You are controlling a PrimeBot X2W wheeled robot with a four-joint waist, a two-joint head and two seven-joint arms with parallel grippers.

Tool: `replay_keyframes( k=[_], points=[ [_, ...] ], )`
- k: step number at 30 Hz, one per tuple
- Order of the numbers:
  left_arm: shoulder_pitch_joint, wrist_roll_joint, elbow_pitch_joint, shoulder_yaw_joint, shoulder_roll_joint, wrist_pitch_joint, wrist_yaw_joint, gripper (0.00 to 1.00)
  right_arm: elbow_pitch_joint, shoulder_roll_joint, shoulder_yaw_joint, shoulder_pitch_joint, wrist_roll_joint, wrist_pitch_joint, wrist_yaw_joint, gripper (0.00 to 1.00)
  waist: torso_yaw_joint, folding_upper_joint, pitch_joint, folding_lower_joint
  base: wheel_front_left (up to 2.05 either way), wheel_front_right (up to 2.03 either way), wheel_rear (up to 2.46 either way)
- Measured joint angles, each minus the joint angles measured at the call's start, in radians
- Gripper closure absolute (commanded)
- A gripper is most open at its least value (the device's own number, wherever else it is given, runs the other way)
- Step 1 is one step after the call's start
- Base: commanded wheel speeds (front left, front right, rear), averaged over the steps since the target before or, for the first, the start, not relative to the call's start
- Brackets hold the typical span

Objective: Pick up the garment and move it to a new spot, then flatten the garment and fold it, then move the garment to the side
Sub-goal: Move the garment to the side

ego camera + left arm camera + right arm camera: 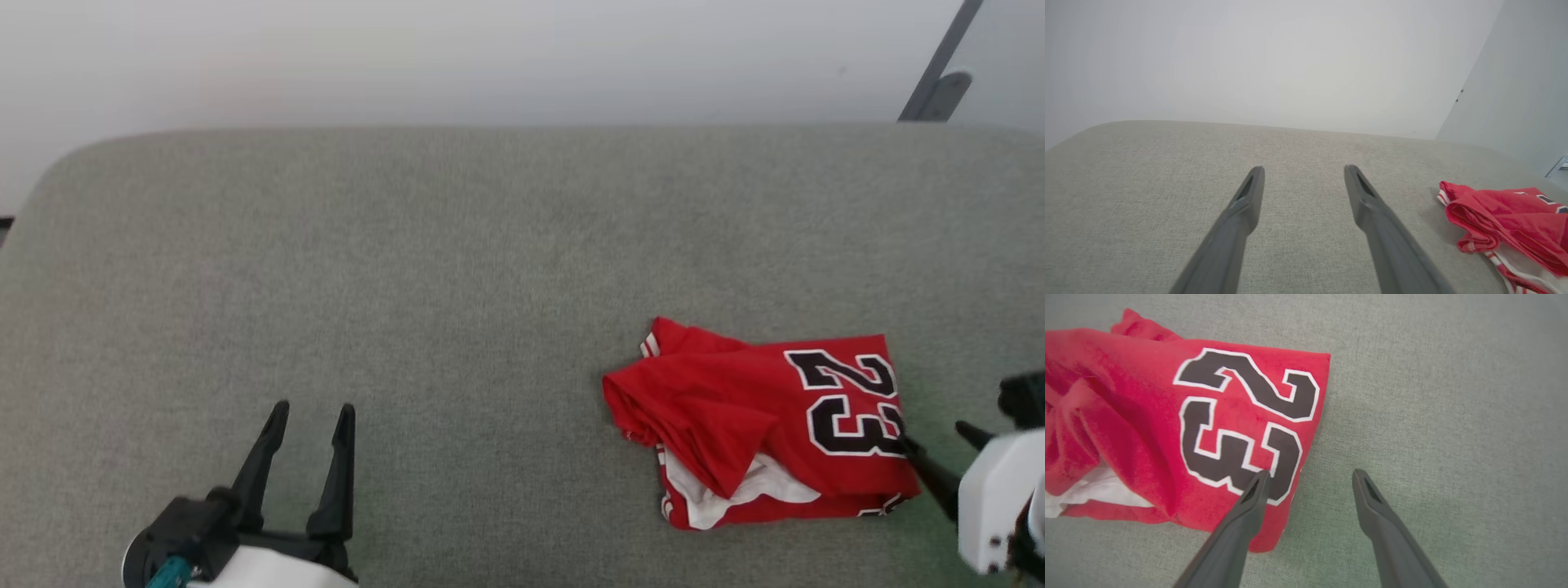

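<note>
**Hovering right hand at the garment's edge, both hands released**

Garment (759, 425): lies in a loose folded bundle on the right part of the grey fabric-covered tabletop (490, 286), toward the near edge. Red cloth is on top, and a black, white-outlined "23" (849, 400) sits at its right end. A strip of white fabric (759, 486) pokes out from under a red flap along the near side. Striped trim shows at the far left corner, too small to read further. How many layers are folded underneath is hidden.

Right hand (933, 433): cut off by the right border of the head view, with only the dark fingers and a pale housing visible. Fingers are spread and hold nothing. In the right wrist view (1310, 473), one finger overlaps the lower edge of the "3" on the garment (1147, 416) and the other stands over bare tabletop just beside the cloth. Whether the first finger touches the cloth cannot be told.

Left hand (313, 408): low left, well apart from the garment, fingers spread and empty. In the left wrist view (1304, 169) the garment (1506, 216) is cut off at the right border.
</note>
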Motion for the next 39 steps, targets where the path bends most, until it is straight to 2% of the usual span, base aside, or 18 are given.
replay_keyframes(
  k=[6, 13, 14, 15, 16, 17, 21, 25, 33, 39],
  points=[
    [-0.057, -0.003, 0.009, -0.025, -0.008, 0.0, 0.0, 0.0, 0.017, -0.035, 0.034, -0.107, 0.095, 0.198, 0.0, 0.0, 0.017, 0.0, 0.078, 0.0, 0.0, 0.0, 0.0],
    [-0.111, -0.007, 0.027, -0.049, -0.005, 0.0, 0.0, 0.0, 0.088, -0.034, 0.065, -0.153, 0.132, 0.277, 0.0, 0.0, 0.046, 0.0, 0.149, 0.0, 0.0, 0.0, 0.0],
    [-0.117, -0.007, 0.029, -0.052, -0.003, 0.0, 0.0, 0.0, 0.091, -0.034, 0.067, -0.155, 0.14, 0.277, -0.001, 0.09, 0.048, 0.0, 0.155, 0.0, 0.0, 0.0, 0.0],
    [-0.12, -0.008, 0.031, -0.053, 0.0, 0.0, 0.0, 0.0, 0.094, -0.033, 0.071, -0.157, 0.146, 0.275, -0.001, 0.51, 0.049, 0.0, 0.16, 0.0, 0.0, 0.0, 0.0],
    [-0.123, -0.008, 0.035, -0.054, 0.004, 0.0, 0.0, 0.0, 0.096, -0.033, 0.078, -0.16, 0.147, 0.27, -0.001, 0.78, 0.047, 0.0, 0.163, 0.0, 0.0, 0.0, 0.0],
    [-0.126, -0.009, 0.038, -0.057, 0.008, 0.0, 0.0, 0.0, 0.1, -0.028, 0.08, -0.165, 0.153, 0.26, -0.001, 1.0, 0.043, 0.0, 0.163, 0.0, 0.0, 0.0, 0.0],
    [-0.135, -0.026, 0.047, -0.072, 0.021, 0.0, 0.0, 0.0, 0.117, 0.0, 0.076, -0.173, 0.16, 0.195, 0.0, 1.0, 0.012, 0.0, 0.159, 0.0, 0.0, 0.0, 0.0],
    [-0.137, -0.03, 0.048, -0.078, 0.037, 0.0, 0.0, 0.0, 0.128, -0.002, 0.035, -0.174, 0.161, 0.128, 0.002, 1.0, -0.036, -0.0001, 0.154, 0.0, 0.0, 0.0, 0.0],
    [-0.233, -0.035, 0.028, -0.122, 0.079, -0.001, 0.0, 0.0, 0.192, -0.072, -0.2, -0.177, 0.142, 0.011, 0.001, 1.0, -0.147, 0.0, 0.182, 0.0, 0.0, 0.0, 0.0],
    [-0.338, -0.035, 0.013, -0.156, 0.106, -0.002, 0.0, 0.0, 0.308, -0.086, -0.342, -0.241, 0.096, -0.098, 0.0, 1.0, -0.19, 0.0, 0.25, 0.0, 0.0, 0.0, 0.0]
  ],
)
